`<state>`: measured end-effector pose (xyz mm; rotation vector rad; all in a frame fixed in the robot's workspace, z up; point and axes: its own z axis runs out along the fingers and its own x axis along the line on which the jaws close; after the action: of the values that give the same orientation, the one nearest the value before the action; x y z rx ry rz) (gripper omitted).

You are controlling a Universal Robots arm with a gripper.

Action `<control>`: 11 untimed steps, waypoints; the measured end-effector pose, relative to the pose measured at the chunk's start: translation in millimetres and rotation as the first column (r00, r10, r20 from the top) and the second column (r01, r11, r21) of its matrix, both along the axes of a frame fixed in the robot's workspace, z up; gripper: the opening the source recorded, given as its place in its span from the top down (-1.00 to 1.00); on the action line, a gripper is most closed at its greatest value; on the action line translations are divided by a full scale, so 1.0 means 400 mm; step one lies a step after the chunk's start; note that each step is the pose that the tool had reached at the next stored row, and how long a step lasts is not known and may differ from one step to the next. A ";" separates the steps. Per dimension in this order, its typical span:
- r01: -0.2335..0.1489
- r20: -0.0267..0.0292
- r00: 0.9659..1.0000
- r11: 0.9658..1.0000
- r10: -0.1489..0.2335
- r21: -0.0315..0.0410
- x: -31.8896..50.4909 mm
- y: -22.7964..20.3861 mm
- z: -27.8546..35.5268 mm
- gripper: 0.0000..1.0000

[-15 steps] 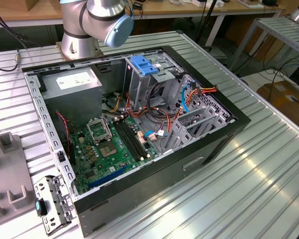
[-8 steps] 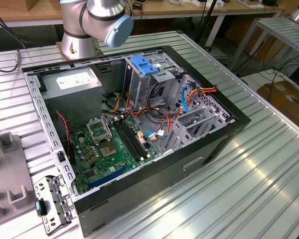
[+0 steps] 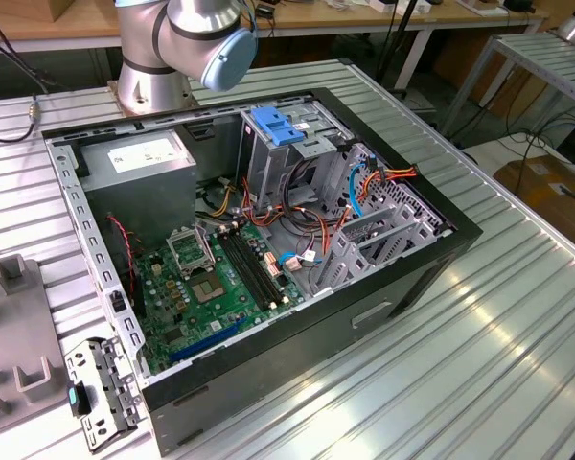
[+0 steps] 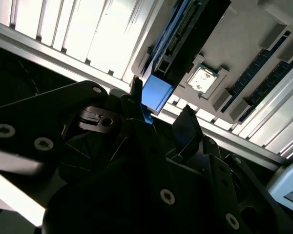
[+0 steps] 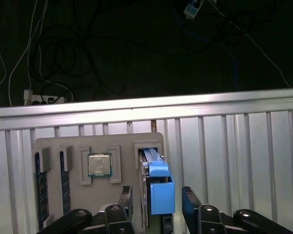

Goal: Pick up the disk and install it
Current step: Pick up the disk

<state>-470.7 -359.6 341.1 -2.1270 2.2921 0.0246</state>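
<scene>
The disk (image 5: 161, 191) stands on edge in a slot of a grey parts tray (image 5: 53, 144), with its blue carrier frame (image 4: 156, 92) towards the camera in both wrist views. My gripper (image 5: 157, 207) straddles that blue end, one black finger (image 5: 125, 202) on each side of it, with small gaps showing. It is open and holds nothing. In the exterior view the open computer case (image 3: 441, 240) lies on the ribbed metal table, and its grey drive cage carries a blue latch (image 3: 276, 125).
The tray also holds a processor chip (image 5: 99, 164) and two memory sticks (image 5: 39, 185) beside the disk. Inside the case are a motherboard (image 3: 211, 278), a grey power supply box (image 3: 139, 158) and loose cables. A metal bracket (image 3: 101, 393) lies at the case's near corner.
</scene>
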 end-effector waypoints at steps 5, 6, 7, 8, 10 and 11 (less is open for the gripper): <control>0.000 0.000 1.000 1.000 0.000 -0.021 0.000 0.005 -0.022 -0.05; 0.000 0.000 1.000 1.000 0.000 -0.021 0.000 0.007 -0.029 -0.05; 0.000 0.000 1.000 1.000 0.000 -0.021 0.000 0.008 -0.036 -0.05; 0.000 0.000 1.000 1.000 0.000 -0.021 0.000 0.009 -0.041 -0.05; 0.000 0.000 1.000 1.000 0.000 -0.021 -0.001 0.009 -0.052 -0.05; 0.000 0.000 1.000 1.000 0.000 -0.021 -0.001 0.009 -0.056 -0.05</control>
<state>-471.0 -355.9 318.7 -2.1370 2.3028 0.0001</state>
